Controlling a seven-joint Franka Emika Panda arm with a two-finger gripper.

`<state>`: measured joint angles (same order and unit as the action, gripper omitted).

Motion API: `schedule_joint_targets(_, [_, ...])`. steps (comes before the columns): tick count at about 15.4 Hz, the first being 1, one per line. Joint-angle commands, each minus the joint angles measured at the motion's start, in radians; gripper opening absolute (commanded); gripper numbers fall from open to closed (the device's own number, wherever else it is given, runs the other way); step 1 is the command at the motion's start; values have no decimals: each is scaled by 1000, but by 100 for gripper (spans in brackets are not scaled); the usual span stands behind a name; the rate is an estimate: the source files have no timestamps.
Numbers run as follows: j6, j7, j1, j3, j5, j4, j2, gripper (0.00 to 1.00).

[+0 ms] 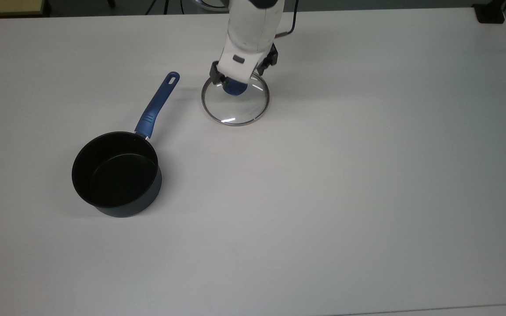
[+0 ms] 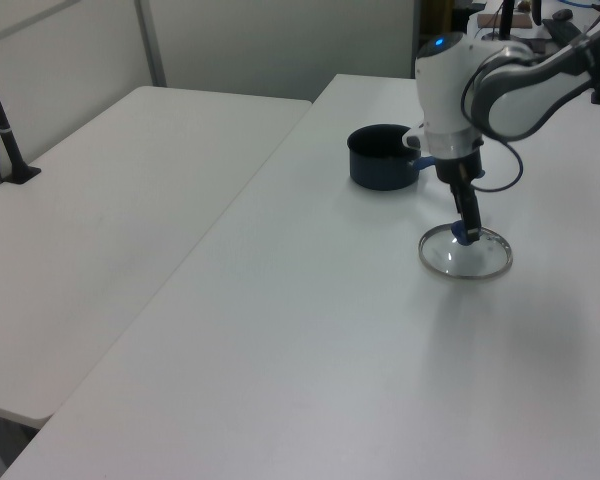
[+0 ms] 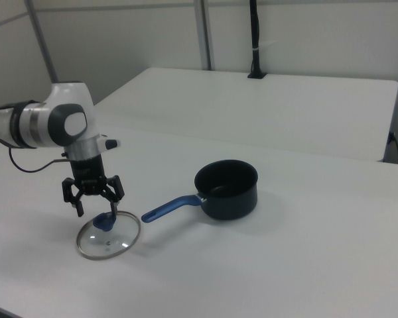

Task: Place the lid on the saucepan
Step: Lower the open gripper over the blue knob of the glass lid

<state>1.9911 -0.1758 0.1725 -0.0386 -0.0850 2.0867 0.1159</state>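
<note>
The lid (image 1: 235,102) is lying flat on the white surface (image 1: 345,175), well apart from the saucepan (image 1: 117,174). Its blue knob (image 3: 104,220) is sitting between the spread fingers (image 3: 117,188) of the hand (image 3: 93,199), which is hovering right over it, released and gripping nothing. The saucepan is standing upright and uncovered, its long blue handle (image 1: 157,104) pointing toward the lid's side. A second white table (image 2: 110,210) is standing alongside.
</note>
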Motion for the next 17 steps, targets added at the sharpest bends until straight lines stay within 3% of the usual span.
schedule_joint_targets(1, [49,-27,8,8,-22,18,31,100])
schedule_joint_targets(14, [52,-137,-31,16,-25,21,2,99])
schedule_joint_targets(17, [142,-134,-31,14,-24,122,-85,99])
